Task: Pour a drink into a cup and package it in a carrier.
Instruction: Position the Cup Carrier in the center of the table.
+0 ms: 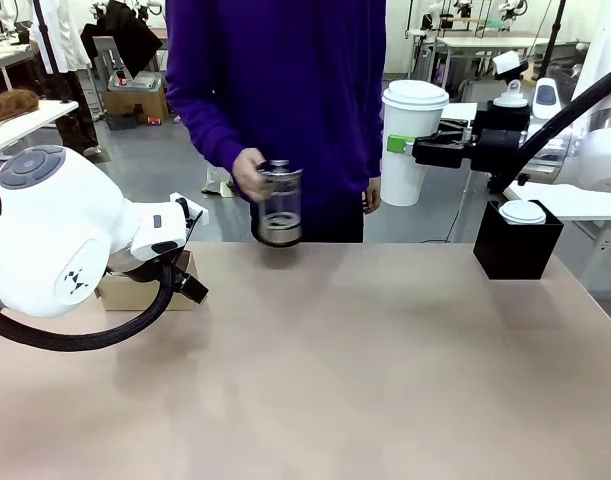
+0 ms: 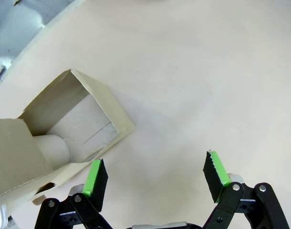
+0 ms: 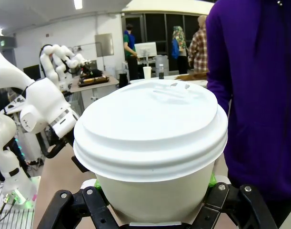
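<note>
— Front?
— Clamps the cup (image 1: 413, 140) high in the right gripper (image 1: 397, 145), likely spill-safe for packing; beyond, pitcher (image 1: 278, 205) in a person's hand (image 1: 247, 175), seemingly near empty.
— Left wrist?
— Spreads the left gripper (image 2: 155, 174) wide just beside the carrier (image 2: 107, 102), probably to steady it.
— Right wrist?
— Shows the lidded cup upright in that same grip.

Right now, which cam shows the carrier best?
Left wrist view: the carrier sits on the table just past the open left claw, seen from above with one pocket open to the camera. In the front view it is a low brown strip, mostly hidden behind the left arm.
</note>
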Action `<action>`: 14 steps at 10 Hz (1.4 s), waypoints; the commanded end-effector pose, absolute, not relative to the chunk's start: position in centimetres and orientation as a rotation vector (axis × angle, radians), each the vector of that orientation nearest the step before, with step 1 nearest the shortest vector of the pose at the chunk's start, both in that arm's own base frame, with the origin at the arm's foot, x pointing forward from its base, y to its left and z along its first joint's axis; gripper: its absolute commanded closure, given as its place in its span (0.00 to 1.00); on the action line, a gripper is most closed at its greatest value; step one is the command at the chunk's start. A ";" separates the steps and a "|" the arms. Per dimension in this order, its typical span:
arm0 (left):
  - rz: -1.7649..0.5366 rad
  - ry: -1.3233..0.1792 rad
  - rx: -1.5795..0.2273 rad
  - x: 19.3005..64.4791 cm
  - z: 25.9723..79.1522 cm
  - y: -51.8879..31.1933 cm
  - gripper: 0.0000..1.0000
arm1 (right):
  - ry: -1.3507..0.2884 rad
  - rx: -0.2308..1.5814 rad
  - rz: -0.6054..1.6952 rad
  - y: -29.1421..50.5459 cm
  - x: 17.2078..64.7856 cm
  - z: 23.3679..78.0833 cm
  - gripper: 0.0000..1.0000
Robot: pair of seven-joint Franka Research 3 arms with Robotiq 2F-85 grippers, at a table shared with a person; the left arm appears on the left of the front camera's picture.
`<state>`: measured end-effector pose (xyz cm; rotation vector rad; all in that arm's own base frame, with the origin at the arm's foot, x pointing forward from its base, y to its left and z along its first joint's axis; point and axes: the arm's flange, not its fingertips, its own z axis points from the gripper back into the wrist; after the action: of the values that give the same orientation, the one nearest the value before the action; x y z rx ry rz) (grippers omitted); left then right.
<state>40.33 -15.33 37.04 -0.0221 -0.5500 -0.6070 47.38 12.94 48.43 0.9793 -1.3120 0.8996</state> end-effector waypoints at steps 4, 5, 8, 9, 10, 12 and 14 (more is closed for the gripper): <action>-0.605 -0.550 -0.025 40.3 37.1 -15.2 0.00 | -1.327 0.987 0.907 13.1 47.9 49.0 0.20; -0.605 -0.550 -0.025 40.3 37.1 -15.2 0.00 | -1.327 0.987 0.907 13.1 47.9 49.0 0.20; -0.607 -0.550 -0.022 40.3 37.0 -15.3 0.00 | -1.327 0.987 0.907 13.1 47.9 49.0 0.20; -0.572 -0.545 -0.035 40.6 38.6 -14.9 0.00 | -1.327 0.987 0.907 13.1 47.9 49.0 0.20; -0.544 -0.526 -0.064 40.9 40.5 -14.8 0.00 | -1.327 0.987 0.907 13.1 47.9 49.0 0.20; -0.471 -0.479 -0.105 41.8 45.3 -14.8 0.00 | -1.327 0.987 0.907 13.1 47.9 49.0 0.20; -0.406 -0.448 -0.090 43.1 50.0 -14.2 0.00 | -1.327 0.987 0.907 13.1 47.9 49.0 0.20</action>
<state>42.20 -14.51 48.26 -0.1017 -0.4749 -0.4626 47.46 12.89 48.37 0.9798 -1.3114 0.8985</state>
